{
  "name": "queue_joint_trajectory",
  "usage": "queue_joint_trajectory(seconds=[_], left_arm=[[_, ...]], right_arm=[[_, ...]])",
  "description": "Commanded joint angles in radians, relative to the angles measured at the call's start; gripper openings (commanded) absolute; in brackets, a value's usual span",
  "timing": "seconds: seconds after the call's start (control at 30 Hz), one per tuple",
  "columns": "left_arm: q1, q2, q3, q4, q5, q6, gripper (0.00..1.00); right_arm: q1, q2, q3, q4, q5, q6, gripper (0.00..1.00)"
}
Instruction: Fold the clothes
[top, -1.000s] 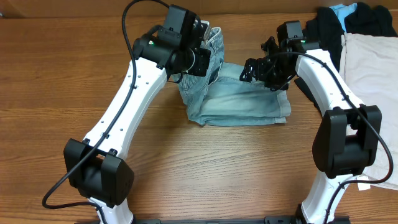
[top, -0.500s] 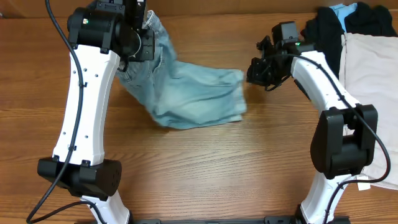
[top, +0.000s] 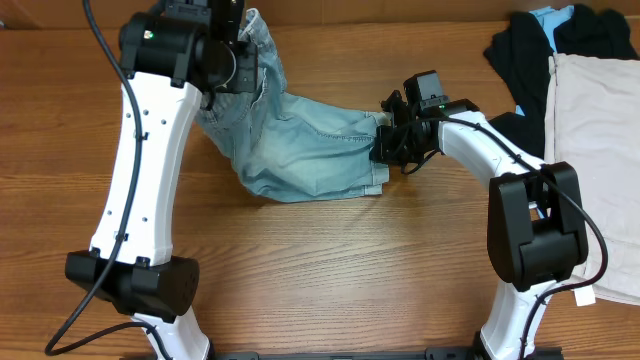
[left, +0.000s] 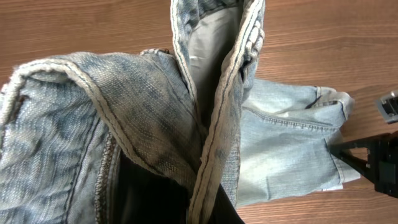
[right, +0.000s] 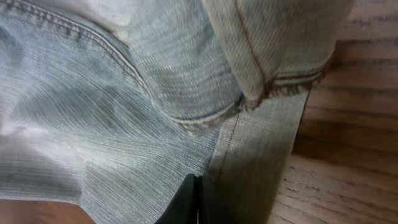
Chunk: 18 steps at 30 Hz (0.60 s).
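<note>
The faded light-blue denim shorts (top: 300, 150) stretch from the far left down to the middle of the table. My left gripper (top: 238, 65) is shut on the bunched waistband end and holds it raised; in the left wrist view the denim (left: 124, 112) folds over the dark jaws (left: 199, 208). My right gripper (top: 385, 148) is shut, its tips at the shorts' right hem. In the right wrist view the closed fingertips (right: 196, 199) lie against the cloth (right: 124, 106) beside a stitched hem. I see no cloth pinched between them.
A black garment (top: 520, 45) and a beige garment (top: 595, 130) lie at the right edge, with a scrap of light-blue cloth (top: 548, 15) behind them. Bare wooden table (top: 330, 270) runs along the front.
The left gripper carried the waistband up and to the far left, dragging the shorts out sideways. The right gripper shut and moved left and down to the hem.
</note>
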Motion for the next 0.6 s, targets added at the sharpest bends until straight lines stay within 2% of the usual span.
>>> queue_joint_trajectory(seconds=[0.0,0.2,0.57], left_arm=[[-0.023,0.044,0.031,0.012,0.037,-0.014,0.04],[-0.099,0.144,0.031,0.025,0.152,-0.056,0.04],[-0.306,0.175,0.032,0.169,0.161,-0.089,0.04]], right_arm=[[-0.004,0.019,-0.002,0.008,0.002,-0.006,0.04],[-0.006,0.044,-0.002,-0.005,0.093,-0.006,0.04],[-0.008,0.044,-0.002,-0.008,0.116,-0.006,0.04]])
